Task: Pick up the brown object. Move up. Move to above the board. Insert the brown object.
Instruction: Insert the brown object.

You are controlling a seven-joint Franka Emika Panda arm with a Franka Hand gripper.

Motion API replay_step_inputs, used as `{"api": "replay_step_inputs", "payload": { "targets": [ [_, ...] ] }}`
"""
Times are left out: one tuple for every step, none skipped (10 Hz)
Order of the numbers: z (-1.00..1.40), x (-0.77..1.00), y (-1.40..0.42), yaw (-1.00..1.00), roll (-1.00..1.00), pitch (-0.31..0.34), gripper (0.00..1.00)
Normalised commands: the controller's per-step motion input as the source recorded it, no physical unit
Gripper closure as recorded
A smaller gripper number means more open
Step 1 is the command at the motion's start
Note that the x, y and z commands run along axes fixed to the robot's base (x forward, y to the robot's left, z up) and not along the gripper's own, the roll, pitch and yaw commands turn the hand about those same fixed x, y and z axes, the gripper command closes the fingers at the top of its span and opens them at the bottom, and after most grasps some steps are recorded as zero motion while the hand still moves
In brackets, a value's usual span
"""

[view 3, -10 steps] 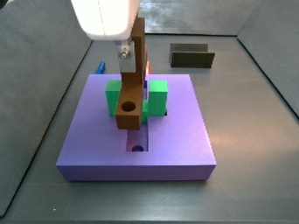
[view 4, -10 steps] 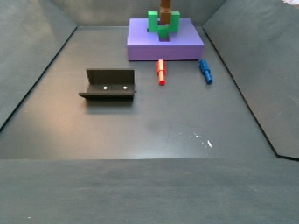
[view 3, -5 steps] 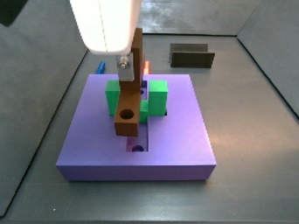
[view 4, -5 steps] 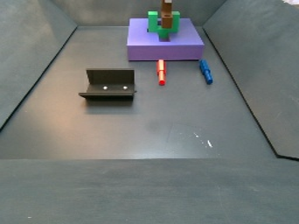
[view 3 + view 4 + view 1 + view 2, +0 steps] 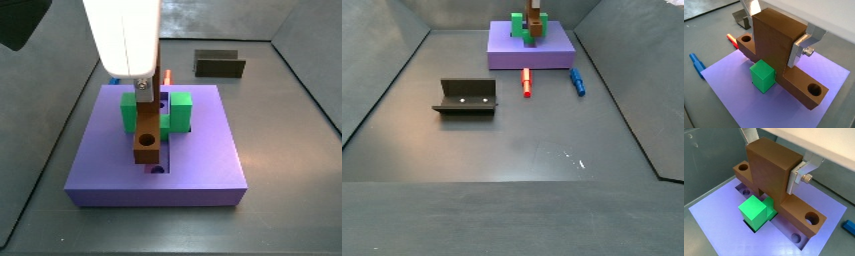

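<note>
My gripper (image 5: pixel 774 30) is shut on the upright stem of the brown object (image 5: pixel 777 47), with a silver finger (image 5: pixel 798 51) pressed against each side. The piece's lower bar, with a round hole near each end (image 5: pixel 811 218), is held above the groove of the purple board (image 5: pixel 727 87). It hangs by the arms of the green U-shaped block (image 5: pixel 756 210). In a side view the brown object (image 5: pixel 146 135) hangs just above the board (image 5: pixel 201 160) under the white gripper (image 5: pixel 143 90). It does not yet touch the groove floor.
The dark fixture (image 5: pixel 466 97) stands on the grey floor apart from the board (image 5: pixel 529 50). A red marker (image 5: pixel 527 82) and a blue marker (image 5: pixel 577 81) lie on the floor beside the board's edge. Grey walls enclose the floor.
The gripper has come straight down with the brown object, whose lower end now hangs closer above the board's groove by the green block.
</note>
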Motion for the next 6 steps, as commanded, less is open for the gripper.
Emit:
{"api": "replay_step_inputs", "payload": {
  "targets": [
    [-0.04, 0.44, 0.00, 0.05, 0.07, 0.054, 1.00],
    [0.00, 0.52, 0.07, 0.00, 0.03, 0.101, 1.00],
    [0.00, 0.36, 0.09, 0.00, 0.05, 0.091, 1.00],
    [-0.01, 0.17, 0.04, 0.00, 0.00, 0.044, 1.00],
    [-0.04, 0.00, 0.04, -0.03, -0.07, -0.006, 1.00],
    [-0.17, -0.05, 0.00, -0.06, -0.07, -0.043, 1.00]
  ]
}}
